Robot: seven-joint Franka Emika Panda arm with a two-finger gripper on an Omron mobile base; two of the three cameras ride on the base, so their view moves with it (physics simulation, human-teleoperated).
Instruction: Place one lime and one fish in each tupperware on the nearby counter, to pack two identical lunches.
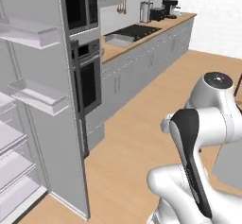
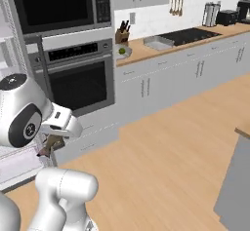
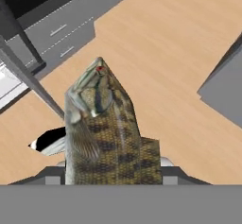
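A mottled grey-brown fish [image 3: 106, 128] fills the middle of the hand view, head pointing away. My gripper [image 3: 113, 171] is shut on the fish's body, high above the wooden floor. In the right base view the gripper [image 2: 51, 144] hangs beside my arm, a brown bit of the fish [image 2: 45, 151] showing under it. Far off, a light-grey tupperware [image 2: 158, 42] sits on the tan counter [image 2: 146, 53], left of the cooktop. It shows again as the tupperware [image 1: 118, 39] in the left base view. A lime [image 2: 122, 51] lies in a second tupperware at the counter's left end.
An open fridge with its door shelves [image 1: 33, 34] stands at my left. A wall oven [image 2: 80, 79] and a microwave [image 2: 58, 6] are beside it. A black cooktop [image 2: 188, 35], a knife block [image 2: 122, 32] and a grey island corner [image 2: 234, 186] stand around open wooden floor [image 2: 166, 147].
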